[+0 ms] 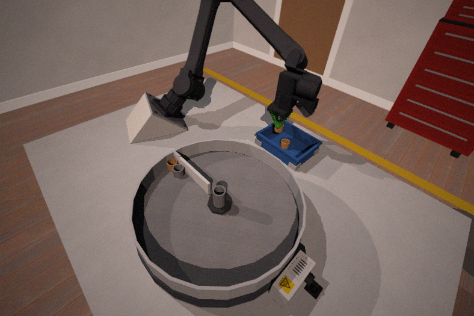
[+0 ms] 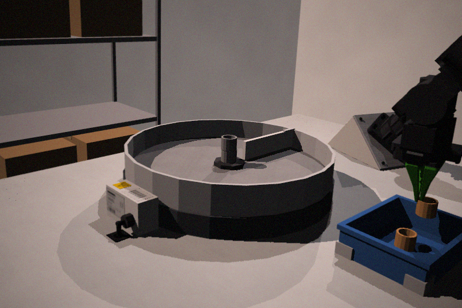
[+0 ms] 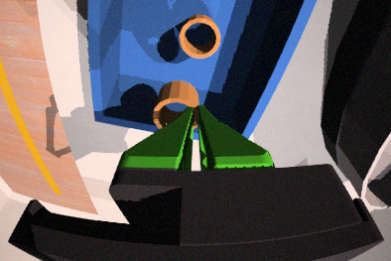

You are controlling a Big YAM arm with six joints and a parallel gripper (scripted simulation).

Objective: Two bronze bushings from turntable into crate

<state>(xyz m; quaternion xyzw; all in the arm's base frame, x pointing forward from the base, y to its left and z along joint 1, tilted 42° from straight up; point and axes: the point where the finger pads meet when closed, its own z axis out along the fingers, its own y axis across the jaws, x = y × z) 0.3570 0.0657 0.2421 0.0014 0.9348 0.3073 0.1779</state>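
Note:
My gripper (image 1: 278, 122) (image 2: 421, 195) (image 3: 195, 112) with green fingers is shut on the wall of a bronze bushing (image 1: 278, 127) (image 2: 426, 207) (image 3: 176, 101) and holds it at about rim height over the blue crate (image 1: 267, 141) (image 2: 367, 252) (image 3: 108, 18), near its far wall. A second bronze bushing (image 1: 284, 143) (image 2: 405, 239) (image 3: 199, 37) stands upright on the crate floor. On the turntable (image 1: 237, 239) (image 2: 194, 162), a third bronze bushing (image 1: 171, 164) and a grey bushing (image 1: 178, 170) sit together against the rim beside the white guide bar (image 1: 193, 171) (image 2: 267, 144).
A grey hub post (image 1: 219, 199) (image 2: 228, 152) stands at the turntable's centre. A control box (image 1: 293, 274) (image 2: 128, 203) sits at its base. The arm's wedge mount (image 1: 151, 120) (image 2: 358, 139) is behind. A yellow floor line (image 1: 383, 159) and a red cabinet (image 1: 440, 86) lie beyond the crate.

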